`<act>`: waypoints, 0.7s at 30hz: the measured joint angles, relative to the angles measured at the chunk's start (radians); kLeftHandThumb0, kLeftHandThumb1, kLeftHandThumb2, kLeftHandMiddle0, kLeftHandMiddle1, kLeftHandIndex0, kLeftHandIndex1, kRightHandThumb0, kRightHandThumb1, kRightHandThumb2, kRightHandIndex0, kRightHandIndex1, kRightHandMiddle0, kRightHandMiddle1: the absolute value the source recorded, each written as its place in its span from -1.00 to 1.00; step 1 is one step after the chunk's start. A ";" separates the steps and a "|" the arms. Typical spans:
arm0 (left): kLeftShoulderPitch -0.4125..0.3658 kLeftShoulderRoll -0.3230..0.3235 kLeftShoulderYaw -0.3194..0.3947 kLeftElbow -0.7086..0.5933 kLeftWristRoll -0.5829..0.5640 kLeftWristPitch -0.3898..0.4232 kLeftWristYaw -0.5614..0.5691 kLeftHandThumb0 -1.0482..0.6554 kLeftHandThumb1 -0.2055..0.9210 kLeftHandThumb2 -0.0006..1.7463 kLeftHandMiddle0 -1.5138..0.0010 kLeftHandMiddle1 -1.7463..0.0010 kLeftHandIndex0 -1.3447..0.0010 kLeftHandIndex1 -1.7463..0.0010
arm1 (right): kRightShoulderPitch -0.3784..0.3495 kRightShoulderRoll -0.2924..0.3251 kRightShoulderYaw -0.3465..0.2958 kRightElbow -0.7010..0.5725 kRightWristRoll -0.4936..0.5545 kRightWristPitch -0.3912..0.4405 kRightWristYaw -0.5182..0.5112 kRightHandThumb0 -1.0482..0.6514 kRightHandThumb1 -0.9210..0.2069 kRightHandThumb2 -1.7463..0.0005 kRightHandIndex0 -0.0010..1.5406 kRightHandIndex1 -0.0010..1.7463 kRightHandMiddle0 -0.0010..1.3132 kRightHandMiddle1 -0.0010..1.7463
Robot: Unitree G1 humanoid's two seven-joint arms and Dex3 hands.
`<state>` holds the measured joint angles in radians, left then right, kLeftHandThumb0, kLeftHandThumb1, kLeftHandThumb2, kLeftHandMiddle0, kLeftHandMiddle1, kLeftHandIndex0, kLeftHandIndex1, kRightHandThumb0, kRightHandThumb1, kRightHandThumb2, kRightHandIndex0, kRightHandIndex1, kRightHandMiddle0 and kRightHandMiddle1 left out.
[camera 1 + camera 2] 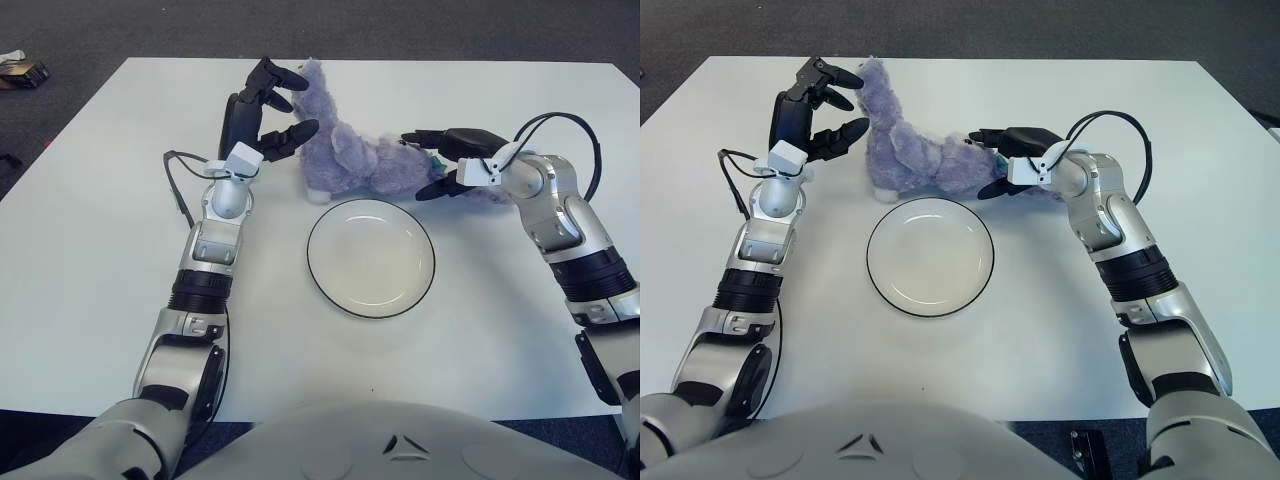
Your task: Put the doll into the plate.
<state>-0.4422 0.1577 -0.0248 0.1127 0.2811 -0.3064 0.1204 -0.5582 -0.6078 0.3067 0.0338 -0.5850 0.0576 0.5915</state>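
Plate (335, 290) bare; both hands at doll (350, 160) beyond it, right still open

White bench (90, 270) fills most of frame, far edge near top, dark floor (100, 30) beyond it. White plate (370, 257) with thin dark rim lies flat at frame centre, nothing in it. Purple plush doll (355, 165) lies on bench just above plate, close to its upper rim, contact with plate unclear. Thin black cable (180, 195) loops onto bench left of centre.
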 measured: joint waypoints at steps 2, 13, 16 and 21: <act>0.000 -0.001 -0.001 0.000 0.000 0.000 0.000 0.22 1.00 -0.70 0.44 -0.73 0.32 -0.49 | 0.000 0.002 0.009 0.002 -0.012 0.003 0.000 -0.57 -1.00 0.78 -0.75 -1.00 -0.58 -0.98; 0.000 -0.006 -0.010 -0.001 0.000 0.000 0.000 0.22 1.00 -0.70 0.44 -0.73 0.32 -0.49 | 0.011 0.049 0.031 0.071 -0.052 -0.004 -0.137 -0.40 -1.00 0.84 -0.62 -0.96 -0.39 -0.92; 0.000 -0.007 -0.012 -0.002 0.000 0.000 0.000 0.22 1.00 -0.70 0.44 -0.73 0.33 -0.49 | 0.028 0.069 0.029 0.106 -0.053 -0.029 -0.215 -0.37 -1.00 0.84 -0.54 -0.96 -0.31 -0.90; 0.000 -0.007 -0.013 -0.005 0.001 0.000 0.000 0.22 1.00 -0.69 0.44 -0.73 0.33 -0.49 | 0.036 0.084 0.029 0.159 -0.053 -0.071 -0.300 -0.36 -1.00 0.82 -0.48 -0.96 -0.27 -0.89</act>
<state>-0.4422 0.1509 -0.0379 0.1076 0.2816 -0.3066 0.1205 -0.5219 -0.5234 0.3356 0.1927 -0.6377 -0.0133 0.2915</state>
